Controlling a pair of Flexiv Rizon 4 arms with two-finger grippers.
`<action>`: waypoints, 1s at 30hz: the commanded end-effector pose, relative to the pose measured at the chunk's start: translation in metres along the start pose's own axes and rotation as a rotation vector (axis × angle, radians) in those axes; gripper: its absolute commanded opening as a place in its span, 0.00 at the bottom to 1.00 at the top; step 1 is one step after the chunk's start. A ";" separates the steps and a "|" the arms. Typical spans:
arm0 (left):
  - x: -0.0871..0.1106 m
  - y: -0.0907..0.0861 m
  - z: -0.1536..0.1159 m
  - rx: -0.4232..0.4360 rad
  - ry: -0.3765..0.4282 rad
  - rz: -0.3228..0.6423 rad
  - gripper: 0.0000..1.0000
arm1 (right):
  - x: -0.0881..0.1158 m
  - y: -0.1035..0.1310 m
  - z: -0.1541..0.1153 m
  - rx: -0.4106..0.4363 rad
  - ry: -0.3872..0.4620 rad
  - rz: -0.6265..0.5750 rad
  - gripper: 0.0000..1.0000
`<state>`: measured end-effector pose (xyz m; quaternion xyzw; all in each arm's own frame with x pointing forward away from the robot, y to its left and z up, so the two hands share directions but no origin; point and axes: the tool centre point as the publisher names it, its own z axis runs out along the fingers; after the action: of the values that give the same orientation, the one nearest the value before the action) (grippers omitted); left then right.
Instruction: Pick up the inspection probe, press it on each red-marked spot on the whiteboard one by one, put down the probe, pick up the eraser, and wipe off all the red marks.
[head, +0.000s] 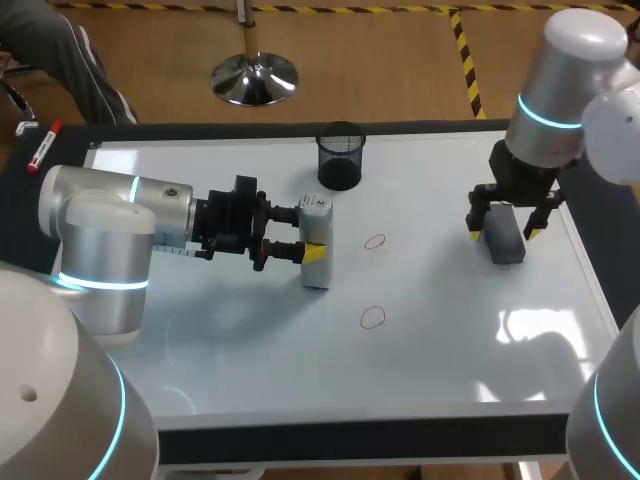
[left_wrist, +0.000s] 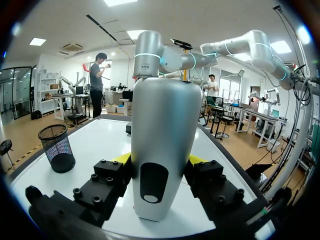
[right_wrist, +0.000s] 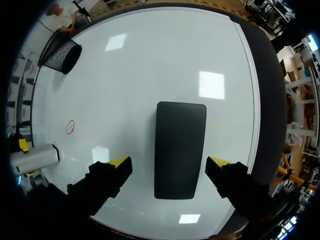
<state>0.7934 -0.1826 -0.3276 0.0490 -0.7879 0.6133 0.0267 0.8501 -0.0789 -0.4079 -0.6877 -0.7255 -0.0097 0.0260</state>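
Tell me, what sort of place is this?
Likely a robotics lab: over a whiteboard table, the robot's left gripper clamps a silver probe, its right gripper open over a black eraser.

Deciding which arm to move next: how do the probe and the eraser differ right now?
The probe is silver, rounded and stands upright; the eraser is a dark flat block lying down. The probe is clamped in the left end effector; the eraser is ungripped, with the right end effector open astride it and not touching. Both are over the whiteboard.
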 end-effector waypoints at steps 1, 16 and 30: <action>0.003 0.018 0.005 0.003 -0.004 0.000 0.00 | 0.000 0.006 0.006 0.007 -0.002 0.009 1.00; 0.003 0.018 0.005 0.003 -0.004 0.000 0.00 | -0.006 0.012 0.012 0.013 -0.028 0.065 0.52; 0.003 0.018 0.005 0.003 -0.004 0.000 0.00 | -0.009 0.010 0.010 -0.004 -0.026 0.086 0.00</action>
<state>0.7933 -0.1826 -0.3276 0.0489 -0.7879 0.6133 0.0267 0.8630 -0.0851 -0.4192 -0.7184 -0.6955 0.0019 0.0160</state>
